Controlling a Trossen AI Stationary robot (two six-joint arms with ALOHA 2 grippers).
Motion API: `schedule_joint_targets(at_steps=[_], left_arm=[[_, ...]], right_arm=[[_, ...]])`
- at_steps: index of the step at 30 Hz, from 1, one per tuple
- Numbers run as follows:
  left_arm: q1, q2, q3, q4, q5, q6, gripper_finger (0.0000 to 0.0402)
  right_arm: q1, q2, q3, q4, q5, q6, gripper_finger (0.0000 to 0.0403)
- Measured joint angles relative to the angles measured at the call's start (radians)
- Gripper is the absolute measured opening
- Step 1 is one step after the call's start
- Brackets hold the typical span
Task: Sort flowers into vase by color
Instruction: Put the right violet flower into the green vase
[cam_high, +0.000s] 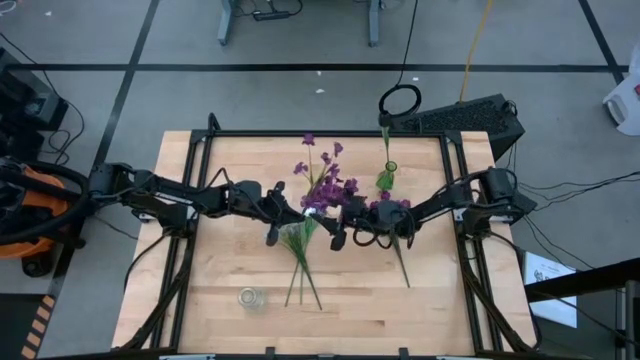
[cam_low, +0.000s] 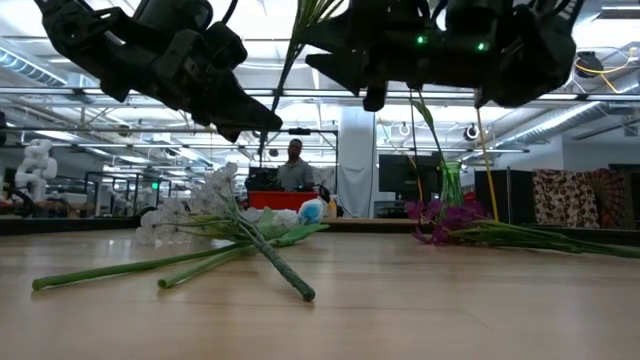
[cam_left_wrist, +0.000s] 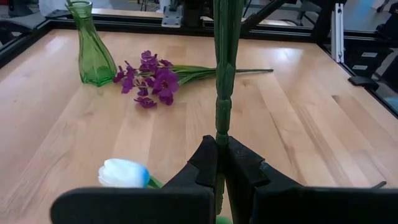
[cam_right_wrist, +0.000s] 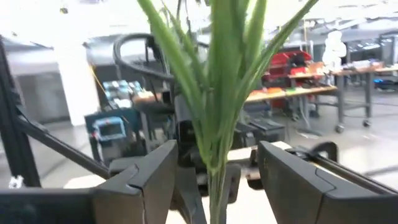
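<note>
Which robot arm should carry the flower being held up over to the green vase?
Probably the right: the left gripper is shut on the flower stem, while the right gripper stands open around its leaves, and the vase stands on the right.

We list: held stem (cam_left_wrist: 222, 74), blossom end cut off at the frame edge; white bud (cam_left_wrist: 123, 173), part hidden behind the left gripper (cam_left_wrist: 221, 163).

A pale wooden table (cam_high: 200, 260) lies below me, with a small clear glass jar (cam_high: 250, 297) standing near its edge. A black box (cam_high: 470, 115) rests just beyond one corner. Across the room stands a person (cam_low: 295, 165).
</note>
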Motion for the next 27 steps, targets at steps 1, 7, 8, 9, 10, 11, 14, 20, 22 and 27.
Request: schedule_joint_targets(at_steps=[1, 7, 8, 9, 10, 11, 14, 20, 22, 27], left_arm=[[-0.004, 0.0, 0.0, 0.0, 0.0, 0.001, 0.0015], [-0.02, 0.0, 0.0, 0.0, 0.001, 0.026, 0.0015], [-0.025, 0.0, 0.0, 0.0, 0.001, 0.03, 0.0015], [-0.029, 0.0, 0.0, 0.0, 0.001, 0.034, 0.0015], [-0.033, 0.0, 0.0, -0.002, 0.003, 0.04, 0.0015], [-0.038, 0.0, 0.0, -0.003, 0.005, 0.049, 0.0015], [-0.045, 0.0, 0.0, -0.008, 0.011, 0.052, 0.0015], [-0.044, 0.001, 0.0, -0.047, 0.032, 0.053, 0.0015], [-0.044, 0.001, 0.0, -0.062, 0.032, 0.053, 0.0015], [-0.044, 0.001, 0.0, -0.061, 0.032, 0.053, 0.0015]], right_arm=[[-0.005, 0.012, 0.0, 0.026, -0.016, 0.004, 0.0213], [-0.015, 0.045, 0.001, 0.095, -0.073, 0.005, 0.0213], [-0.015, 0.048, 0.001, 0.101, -0.078, 0.003, 0.0213], [-0.016, 0.052, 0.004, 0.112, -0.092, 0.001, 0.0213], [-0.017, 0.056, 0.011, 0.114, -0.107, -0.002, 0.0213], [-0.017, 0.056, 0.017, 0.112, -0.125, -0.003, 0.0213], [-0.019, 0.057, 0.047, 0.084, -0.149, -0.005, 0.0213], [-0.019, 0.057, 0.069, 0.042, -0.149, -0.013, 0.0213], [-0.019, 0.057, 0.069, 0.041, -0.147, -0.013, 0.0213], [-0.019, 0.057, 0.069, 0.041, -0.145, -0.014, 0.0212]])
